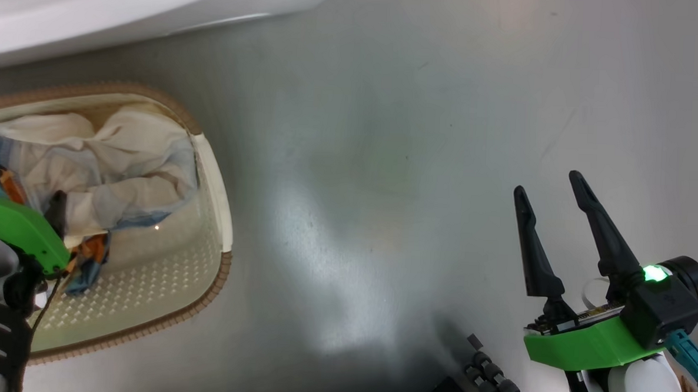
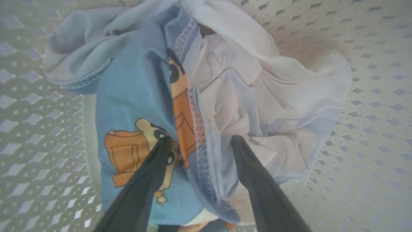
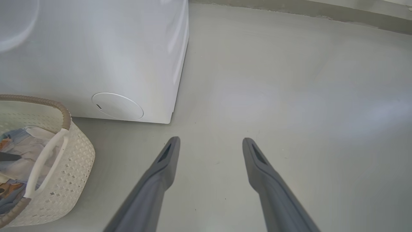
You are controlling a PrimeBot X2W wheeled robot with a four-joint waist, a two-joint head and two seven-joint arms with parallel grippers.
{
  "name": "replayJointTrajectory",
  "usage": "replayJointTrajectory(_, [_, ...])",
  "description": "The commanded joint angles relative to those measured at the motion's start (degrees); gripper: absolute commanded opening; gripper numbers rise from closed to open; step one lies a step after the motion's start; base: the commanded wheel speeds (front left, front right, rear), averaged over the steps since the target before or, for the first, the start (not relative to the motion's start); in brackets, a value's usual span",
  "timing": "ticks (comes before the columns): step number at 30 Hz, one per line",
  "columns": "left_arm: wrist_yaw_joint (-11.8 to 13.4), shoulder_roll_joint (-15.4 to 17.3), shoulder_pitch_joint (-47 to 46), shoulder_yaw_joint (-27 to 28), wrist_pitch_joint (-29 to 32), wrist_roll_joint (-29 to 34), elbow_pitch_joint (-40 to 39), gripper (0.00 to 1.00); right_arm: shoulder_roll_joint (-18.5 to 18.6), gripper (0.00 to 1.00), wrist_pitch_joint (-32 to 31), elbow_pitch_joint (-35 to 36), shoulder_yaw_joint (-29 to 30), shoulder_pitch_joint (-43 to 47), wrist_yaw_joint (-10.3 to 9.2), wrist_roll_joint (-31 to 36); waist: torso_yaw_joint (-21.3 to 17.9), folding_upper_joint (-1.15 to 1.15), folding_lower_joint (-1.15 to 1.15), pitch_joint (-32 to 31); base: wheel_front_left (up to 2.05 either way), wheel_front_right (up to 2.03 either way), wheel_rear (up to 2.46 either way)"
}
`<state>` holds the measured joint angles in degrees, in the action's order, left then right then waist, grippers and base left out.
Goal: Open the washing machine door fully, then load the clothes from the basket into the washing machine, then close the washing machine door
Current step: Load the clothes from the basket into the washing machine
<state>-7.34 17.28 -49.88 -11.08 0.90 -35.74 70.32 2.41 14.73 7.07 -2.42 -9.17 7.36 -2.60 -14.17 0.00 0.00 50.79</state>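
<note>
The right gripper (image 3: 210, 141) hangs over bare grey floor (image 3: 289, 96), its two dark fingers (image 3: 161, 174) spread wide with nothing between them. The washing machine (image 3: 96, 48) stands white at upper left. Just before it sits the basket (image 3: 64, 167), clothes (image 3: 22, 151) inside.

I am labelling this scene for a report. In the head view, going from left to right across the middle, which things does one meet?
Clothes → basket, at its right rim → bare floor → right gripper, open.
</note>
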Motion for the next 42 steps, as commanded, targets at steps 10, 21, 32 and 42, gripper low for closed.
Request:
replayJointTrajectory(10, [0.7, 2.2, -0.2, -0.9, -3.8, 0.7, 2.5, 0.00, 0.5, 1.00, 0.3, 3.3, 0.2, 4.5, 0.13, -0.5, -1.6, 0.00, 0.00, 1.6, 0.00, 0.00, 0.00])
replayJointTrajectory(21, [0.2, -1.2, 3.0, -0.4, -10.3, -1.3, 3.2, 0.00, 0.5, 1.00, 0.3, 0.8, 0.2, 3.2, 0.13, -0.3, 1.2, 0.00, 0.00, -4.0, 0.00, 0.00, 0.00])
replayJointTrajectory(32, [-0.1, -5.4, 13.2, -1.3, -15.8, -3.8, -5.4, 0.00, 0.5, 1.00, 0.3, -4.7, 1.8, 2.8, 0.13, -0.1, 6.8, 0.00, 0.00, -16.0, 0.00, 0.00, 0.00])
replayJointTrajectory(42, [-0.1, -6.8, 27.1, 4.8, -15.9, -1.6, -24.3, 0.00, 0.5, 1.00, 0.3, -7.2, 3.1, 4.3, 0.13, -0.1, 10.7, 0.00, 0.00, -26.9, 0.00, 0.00, 0.00])
